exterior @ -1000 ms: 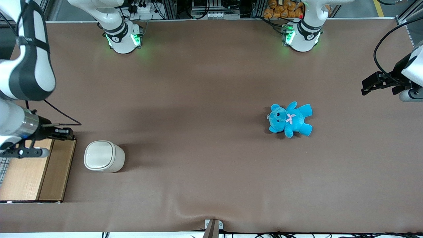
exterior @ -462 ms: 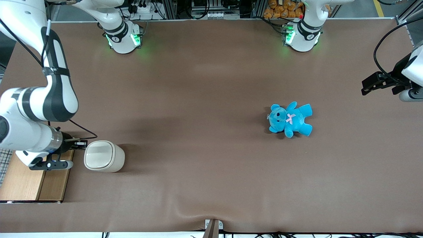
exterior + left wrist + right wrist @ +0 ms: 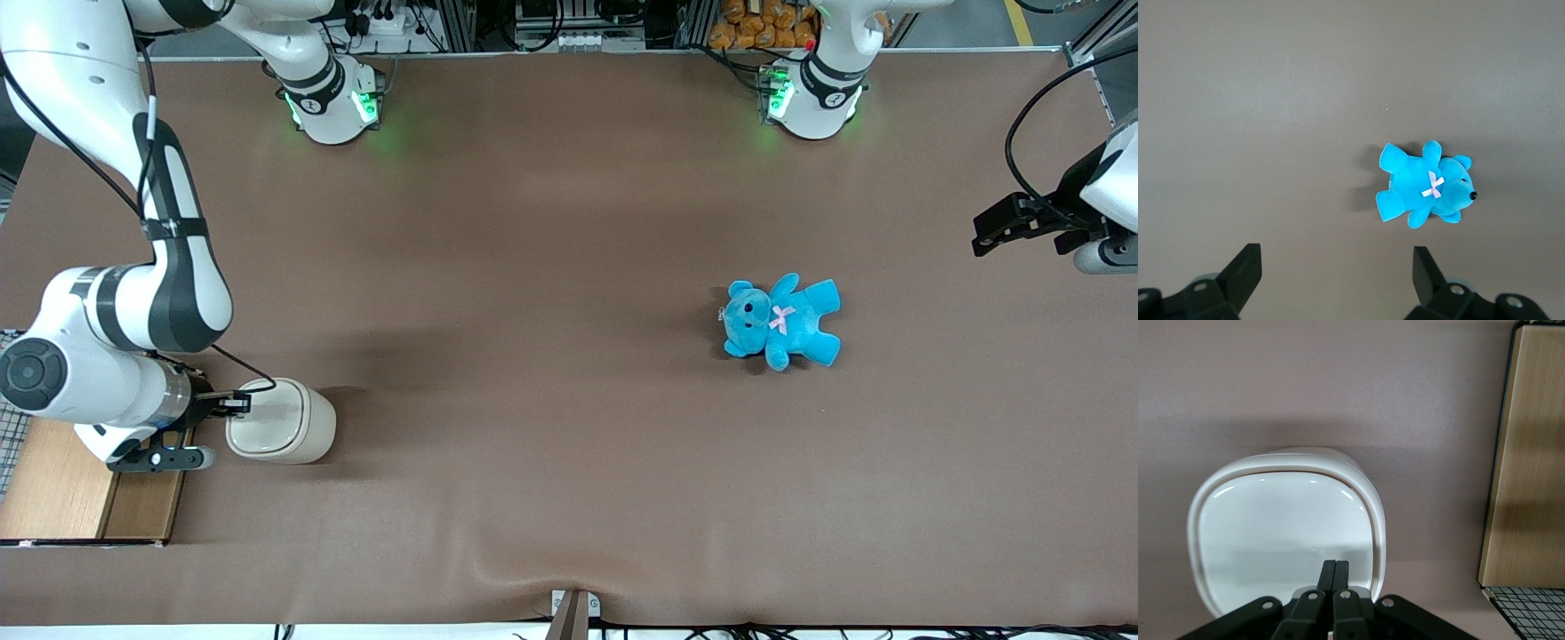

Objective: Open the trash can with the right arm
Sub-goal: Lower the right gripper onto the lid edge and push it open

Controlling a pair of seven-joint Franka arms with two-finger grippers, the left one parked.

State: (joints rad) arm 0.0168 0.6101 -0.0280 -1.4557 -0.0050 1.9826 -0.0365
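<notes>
The right arm (image 3: 116, 302), white with dark bands, reaches down over the working arm's end of a wide brown-covered table (image 3: 551, 267), its wrist bent low beside the wooden box (image 3: 80, 484) that sits at that end of the table. The trash can (image 3: 283, 421), a small cream-white bin with a rounded-square top, stands upright on the cloth just beside the box, on its side toward the parked arm's end. The gripper (image 3: 238, 404) hangs over the edge of the bin's top nearest the box; in the right wrist view its two black fingers are pressed together into a single narrow tip with nothing between them, and that tip (image 3: 1334, 577) sits over the rim (image 3: 1375, 520) where it meets the flat lid (image 3: 1281, 530). Whether the tip touches the lid cannot be told. The lid lies level in its rim, so the can reads as not yet opened, and the lid's centre lies from the tip toward the parked arm's end of the table; a downward press on this edge looks the likely next move. A blue teddy bear (image 3: 781, 322) lies well apart, toward the parked arm's end. Cabling and aluminium frames line the table's edge farthest from the front camera.
</notes>
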